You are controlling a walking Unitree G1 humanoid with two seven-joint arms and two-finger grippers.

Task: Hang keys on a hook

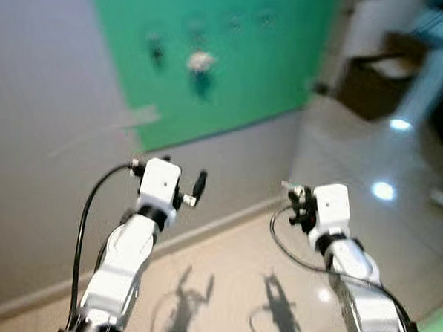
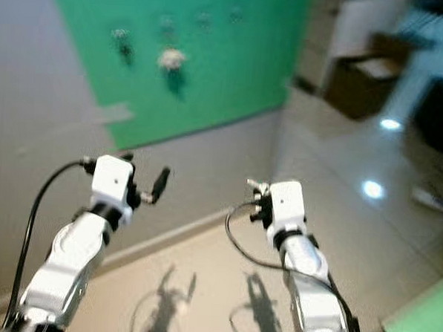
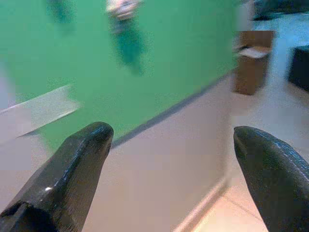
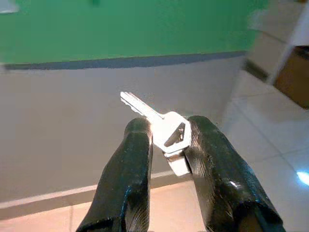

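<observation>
A silver key (image 4: 161, 126) is pinched between the two black fingers (image 4: 133, 145) of my right gripper (image 1: 297, 202), blade pointing at the wall. On the wall ahead is a green board (image 1: 212, 54) with a row of small hooks; one hook carries a pale object (image 1: 201, 61), another a dark one (image 1: 155, 47). The view is blurred. My left gripper (image 1: 183, 186) is raised beside the right one, open and holding nothing, its fingers (image 3: 82, 159) spread wide and aimed at the board (image 3: 145, 58).
Below the board runs a grey wall with a pale skirting strip (image 1: 203, 232). A glossy tiled floor (image 1: 370, 159) stretches to the right. A brown cardboard box (image 1: 374, 81) stands at the back right, near a blurred pale-blue shape (image 1: 435, 58).
</observation>
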